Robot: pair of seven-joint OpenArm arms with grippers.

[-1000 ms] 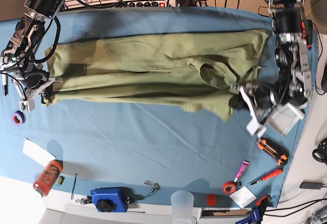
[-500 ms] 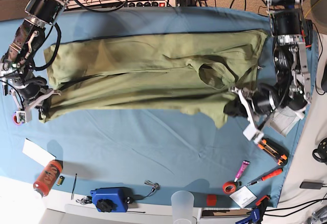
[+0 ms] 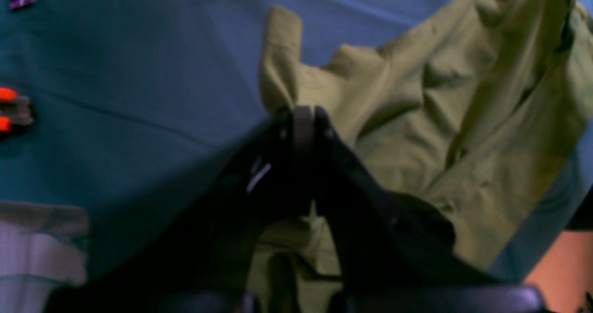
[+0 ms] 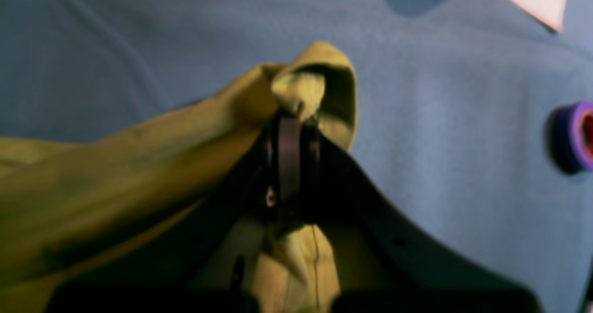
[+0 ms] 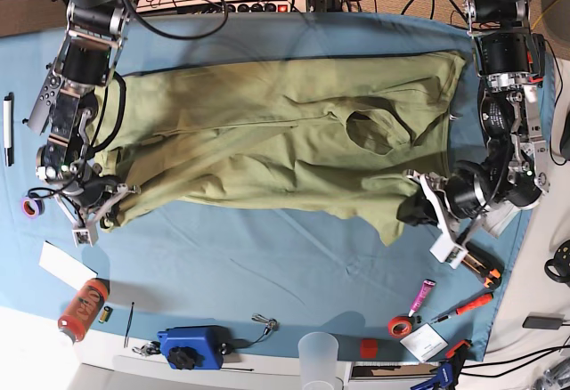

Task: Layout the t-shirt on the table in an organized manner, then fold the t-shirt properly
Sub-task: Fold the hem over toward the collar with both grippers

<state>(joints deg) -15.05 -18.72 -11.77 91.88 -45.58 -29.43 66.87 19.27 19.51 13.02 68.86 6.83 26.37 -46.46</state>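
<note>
While both arms moved nearer, the t-shirt (image 5: 267, 132) spread wider.

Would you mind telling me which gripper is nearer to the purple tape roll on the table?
The right gripper. It grips the t-shirt edge just beside the purple tape roll. The left gripper holds the shirt's opposite end, far across the table.

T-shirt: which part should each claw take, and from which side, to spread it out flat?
The t-shirt lies stretched sideways across the table. Probably best gripped at its near-edge corners, each claw coming from its own outer end, pinching the hem. The right claw and left claw already pinch bunched cloth there.
</note>
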